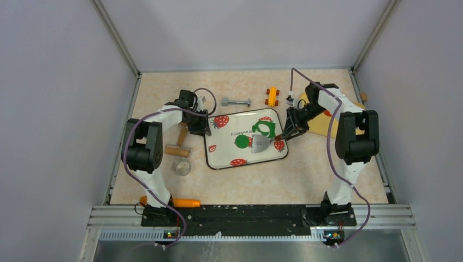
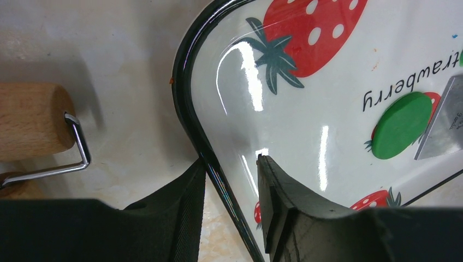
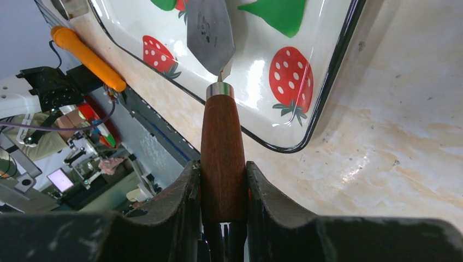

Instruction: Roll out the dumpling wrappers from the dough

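Observation:
The strawberry tray [image 1: 221, 158] lies mid-table. On it are the dark green dough [image 1: 263, 129], a flattened sheet with a round hole, and one round green dumpling wrapper [image 1: 242, 142]. My right gripper [image 1: 286, 131] is shut on the brown wooden handle [image 3: 222, 147] of a spatula. Its metal blade [image 3: 210, 33] lies flat on the tray, its edge against the wrapper [image 2: 401, 124]. The dough's corner [image 3: 275, 12] shows beside the blade. My left gripper [image 1: 201, 124] straddles the tray's left rim [image 2: 188, 114], one finger [image 2: 194, 183] outside and one inside, part open.
A wooden rolling pin [image 1: 177, 148] and a clear round cutter [image 1: 182, 166] lie left of the tray. An orange-handled tool [image 1: 183, 202] lies at the near edge. A metal bar [image 1: 236, 101] and an orange toy car [image 1: 271, 96] lie behind the tray. A yellow board [image 1: 325, 125] lies at the right.

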Controlling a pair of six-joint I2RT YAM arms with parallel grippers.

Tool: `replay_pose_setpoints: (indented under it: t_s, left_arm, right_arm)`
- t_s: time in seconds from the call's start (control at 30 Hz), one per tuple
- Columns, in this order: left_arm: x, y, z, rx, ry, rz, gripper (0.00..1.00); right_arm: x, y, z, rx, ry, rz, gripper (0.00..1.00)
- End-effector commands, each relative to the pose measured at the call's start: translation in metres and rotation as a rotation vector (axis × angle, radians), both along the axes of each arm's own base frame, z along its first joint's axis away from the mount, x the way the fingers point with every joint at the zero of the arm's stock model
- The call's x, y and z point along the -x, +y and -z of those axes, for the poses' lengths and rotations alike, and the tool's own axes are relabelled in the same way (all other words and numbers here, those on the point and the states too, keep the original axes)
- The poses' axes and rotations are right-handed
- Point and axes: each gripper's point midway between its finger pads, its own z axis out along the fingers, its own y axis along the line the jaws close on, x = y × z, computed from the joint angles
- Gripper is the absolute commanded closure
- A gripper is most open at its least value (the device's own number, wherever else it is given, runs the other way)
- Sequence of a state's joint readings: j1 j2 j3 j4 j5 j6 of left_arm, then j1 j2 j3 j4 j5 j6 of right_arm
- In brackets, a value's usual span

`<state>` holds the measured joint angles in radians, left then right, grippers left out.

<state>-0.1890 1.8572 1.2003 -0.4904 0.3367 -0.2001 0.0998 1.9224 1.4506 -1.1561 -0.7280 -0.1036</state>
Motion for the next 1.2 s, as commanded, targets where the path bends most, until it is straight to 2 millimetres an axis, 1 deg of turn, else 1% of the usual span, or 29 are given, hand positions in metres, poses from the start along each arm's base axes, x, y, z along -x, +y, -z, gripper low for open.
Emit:
replay_pose_setpoints:
  t_s: [0.0,0.23,0.4,0.6,0.83,1.0,1.17]
  left_arm:
    - [0.0,-0.013,-0.007,0.057,-0.022,0.031,0.57]
    - [0.001,-0.014,-0.006,0.063,-0.024,0.033,0.56]
    - [0.0,-0.015,-0.007,0.069,-0.026,0.036,0.55]
    - [-0.001,-0.017,-0.008,0.076,-0.03,0.043,0.55]
    - [-0.002,-0.017,-0.008,0.07,-0.033,0.044,0.54]
    - [-0.002,-0.017,-0.009,0.071,-0.036,0.044,0.54]
    - [-0.002,-0.018,-0.009,0.07,-0.036,0.047,0.54]
  right_arm:
    - [-0.021,-0.005,0.005,0.032,-0.039,0.025,1.0]
    - [-0.022,-0.003,0.01,0.031,-0.028,0.019,1.0]
    - [-0.021,0.004,0.013,0.026,-0.027,-0.01,1.0]
    - [-0.019,0.015,0.013,0.015,-0.028,-0.04,1.0]
    - [-0.026,0.023,0.012,-0.003,-0.043,-0.051,1.0]
    - [-0.026,0.032,0.012,-0.024,-0.044,-0.069,1.0]
    - [-0.025,0.034,0.01,-0.031,-0.052,-0.086,1.0]
